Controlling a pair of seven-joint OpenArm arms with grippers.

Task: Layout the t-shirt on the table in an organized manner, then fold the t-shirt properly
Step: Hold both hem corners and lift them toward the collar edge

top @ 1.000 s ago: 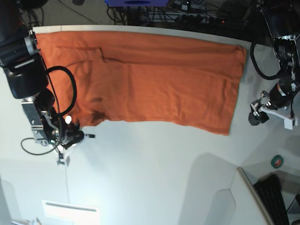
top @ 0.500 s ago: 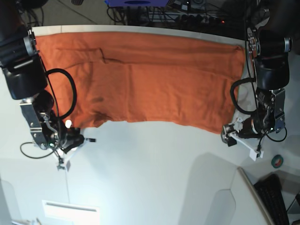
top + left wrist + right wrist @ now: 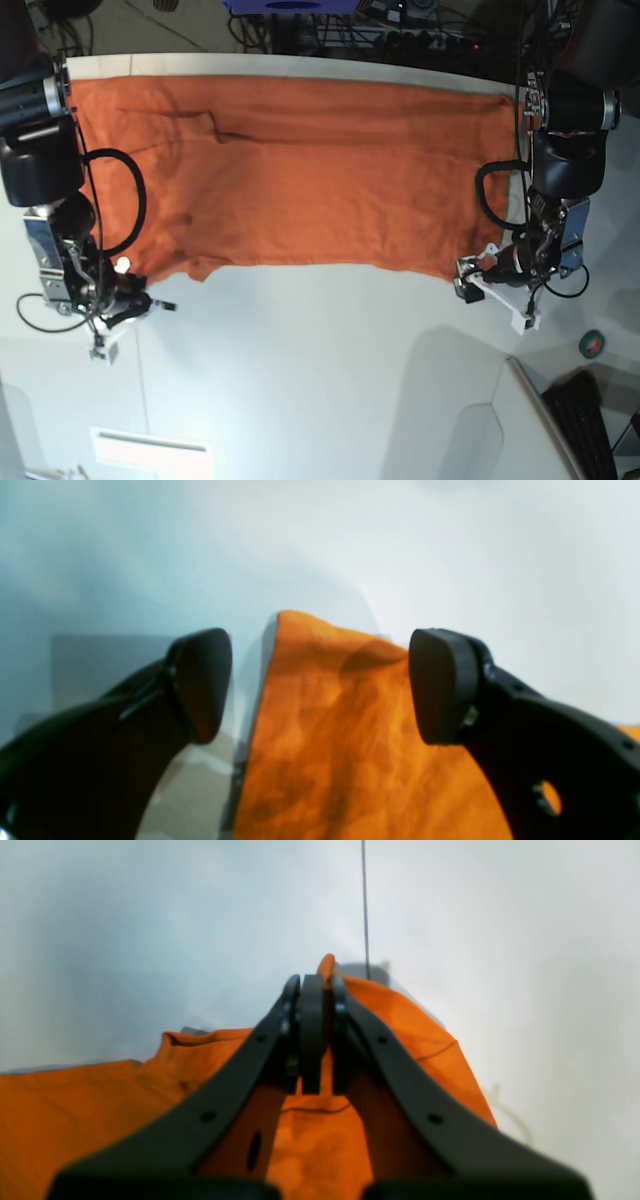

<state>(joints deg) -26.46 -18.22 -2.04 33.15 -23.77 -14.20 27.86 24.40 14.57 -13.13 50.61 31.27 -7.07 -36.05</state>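
Observation:
The orange t-shirt lies spread wide across the far half of the white table. In the base view my right gripper sits at the shirt's near-left corner. The right wrist view shows that gripper shut, with a tip of the t-shirt pinched between its fingers. My left gripper is at the shirt's near-right corner. In the left wrist view its fingers stand wide open on either side of the t-shirt's corner, not touching it.
A thin dark seam runs down the tabletop below the right gripper. A keyboard and a green tape roll sit at the near right. A white panel lies near left. Cables and gear line the far edge.
The left arm has come in from the right to the shirt's near-right corner. The right arm has moved left, drawing the near-left corner with it and straightening the near edge.

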